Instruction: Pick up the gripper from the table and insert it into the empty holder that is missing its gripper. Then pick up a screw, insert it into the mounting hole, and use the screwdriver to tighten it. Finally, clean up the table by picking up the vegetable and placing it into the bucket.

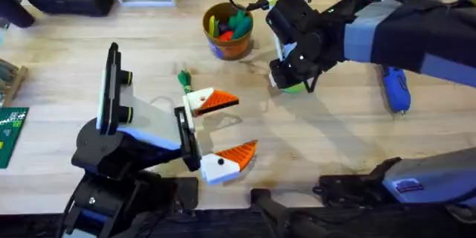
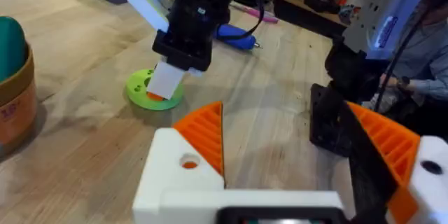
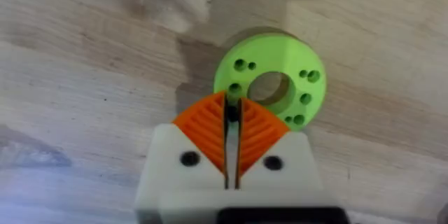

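The orange gripper sits in its white holder on the left claw, which is spread open and holding nothing. Its mounting hole shows orange through it, so I judge no screw is in. My right claw is pinched shut over the green disc. A dark sliver lies between the pads; I can't tell if it's a screw. I'd lift straight up, check the catch, then carry it to the hole.
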You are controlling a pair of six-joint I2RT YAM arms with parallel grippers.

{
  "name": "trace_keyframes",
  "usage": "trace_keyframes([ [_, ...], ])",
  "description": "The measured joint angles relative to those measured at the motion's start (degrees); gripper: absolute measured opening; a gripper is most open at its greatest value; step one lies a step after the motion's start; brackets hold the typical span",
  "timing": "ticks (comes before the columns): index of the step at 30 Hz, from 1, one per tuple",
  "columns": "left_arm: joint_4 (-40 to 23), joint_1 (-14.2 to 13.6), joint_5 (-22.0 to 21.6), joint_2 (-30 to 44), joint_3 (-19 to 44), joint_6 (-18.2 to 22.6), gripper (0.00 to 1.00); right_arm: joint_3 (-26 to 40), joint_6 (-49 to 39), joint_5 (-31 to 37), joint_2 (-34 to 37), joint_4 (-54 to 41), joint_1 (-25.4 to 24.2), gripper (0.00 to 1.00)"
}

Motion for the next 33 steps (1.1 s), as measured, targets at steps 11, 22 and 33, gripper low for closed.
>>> trace_keyframes([
  [11,0.0,0.0,0.0,0.0,0.0,0.0,0.986,1.1,0.0,0.1,0.0,-3.0,-0.1,0.006],
  [22,0.0,0.0,0.0,0.0,0.0,0.0,0.986,12.7,-0.1,-0.1,-0.5,-14.3,0.0,0.005],
  [33,0.0,0.0,0.0,0.0,0.0,0.0,0.986,32.8,-2.4,-1.6,-2.7,-25.7,8.7,0.005],
])
